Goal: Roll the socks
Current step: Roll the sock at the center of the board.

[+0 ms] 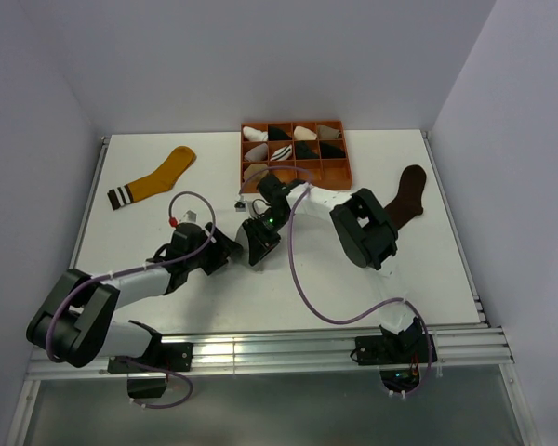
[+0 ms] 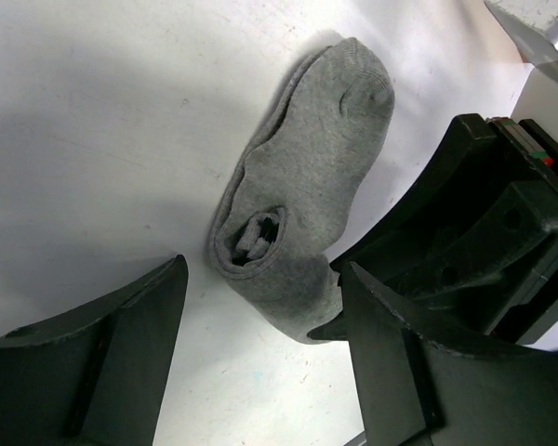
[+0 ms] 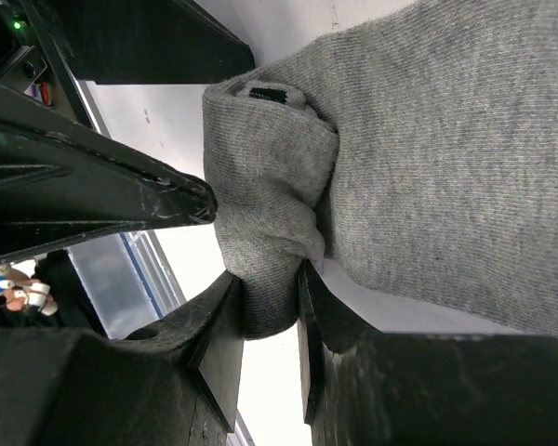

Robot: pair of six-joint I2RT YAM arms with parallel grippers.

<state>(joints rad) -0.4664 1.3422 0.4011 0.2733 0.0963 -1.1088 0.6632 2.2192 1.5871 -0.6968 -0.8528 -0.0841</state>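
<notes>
Grey sock (image 2: 307,177) is found in the middle of the table (image 1: 418,269), half rolled, its rolled end pinched tight in the right pincer (image 3: 265,297). The left pincer (image 2: 260,279) is spread wide either side of that roll, nothing clamped. Mustard sock (image 1: 153,178) is laid out at 10 o'clock, brown sock (image 1: 407,197) at 2 o'clock, near the orange tray (image 1: 347,174).

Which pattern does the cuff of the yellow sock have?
The cuff has dark and white stripes. The top view shows it best.
</notes>
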